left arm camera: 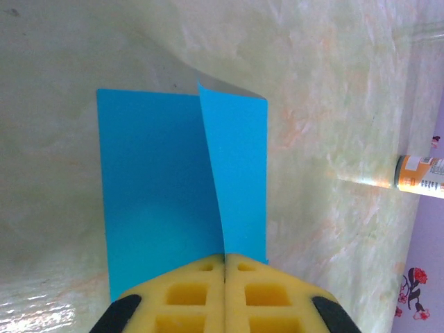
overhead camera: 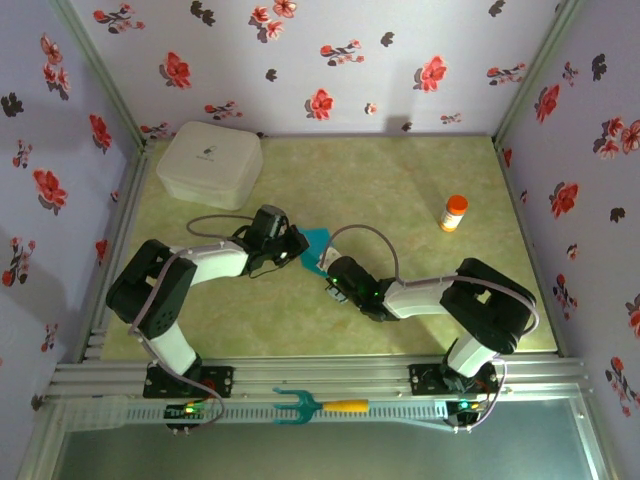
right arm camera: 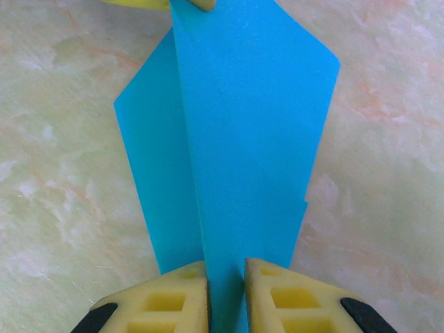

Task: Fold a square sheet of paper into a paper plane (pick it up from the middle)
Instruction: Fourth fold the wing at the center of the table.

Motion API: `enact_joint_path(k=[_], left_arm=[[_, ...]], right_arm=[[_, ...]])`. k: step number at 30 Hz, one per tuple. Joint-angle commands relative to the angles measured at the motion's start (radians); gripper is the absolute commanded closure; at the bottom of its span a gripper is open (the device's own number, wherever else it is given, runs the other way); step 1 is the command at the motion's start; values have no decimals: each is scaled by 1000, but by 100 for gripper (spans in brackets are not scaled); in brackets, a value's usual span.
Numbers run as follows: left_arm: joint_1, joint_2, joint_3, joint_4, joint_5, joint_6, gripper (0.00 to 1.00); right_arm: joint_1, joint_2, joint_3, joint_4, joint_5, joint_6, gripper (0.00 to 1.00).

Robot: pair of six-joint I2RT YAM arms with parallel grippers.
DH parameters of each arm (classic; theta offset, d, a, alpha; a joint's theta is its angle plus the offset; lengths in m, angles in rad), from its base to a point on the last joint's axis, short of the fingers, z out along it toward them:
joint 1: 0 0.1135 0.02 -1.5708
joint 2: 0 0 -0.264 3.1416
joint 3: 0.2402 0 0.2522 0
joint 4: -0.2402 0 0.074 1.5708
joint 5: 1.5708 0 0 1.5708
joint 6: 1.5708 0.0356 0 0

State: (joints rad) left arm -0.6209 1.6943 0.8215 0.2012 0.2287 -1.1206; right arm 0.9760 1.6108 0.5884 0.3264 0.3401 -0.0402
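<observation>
Since the square sheet of paper (overhead camera: 318, 243) is thin, matte and very light, it is judged to be floppy, easily creased, and apt to slip or tear if pulled from both ends at once. It is found near the middle of the desk (overhead camera: 400, 180), partly folded, with one flap raised along a lengthwise crease above the flat layer.

The left pincer (overhead camera: 298, 250) is placed at the sheet's 9 o'clock side. Its yellow foam pads (left arm camera: 184, 284) are seen pressed together on the sheet's edge at the crease. The right pincer (overhead camera: 331, 274) is set at the 5 o'clock side and is partly open around the standing fold, with paper filling the slit between its pads.

Hold is best taken at the crease, where doubled layers give some stiffness, rather than at a loose corner. The desk is a smooth, marbled green surface with a faint sheen, so sliding is to be expected.

A white rounded box (overhead camera: 210, 165) is noted at 10 o'clock and an orange bottle (overhead camera: 454, 213) at 2 o'clock.
</observation>
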Motion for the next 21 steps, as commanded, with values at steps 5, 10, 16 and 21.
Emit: enact_joint_path(k=[5,10,16,21], left_arm=[[7,-18,10,-13,9,2,95],[8,-18,15,-20,7,4,92],[7,-39,14,-42,-12,10,77],[7,-77,26,-97,-50,32,65]], right_arm=[[-4,7,11,-10,-1,47,80],[-10,6,9,-16,-30,54,83],[-26,7,-2,2,-59,93,88],[-58,18,-15,32,-123,139,92]])
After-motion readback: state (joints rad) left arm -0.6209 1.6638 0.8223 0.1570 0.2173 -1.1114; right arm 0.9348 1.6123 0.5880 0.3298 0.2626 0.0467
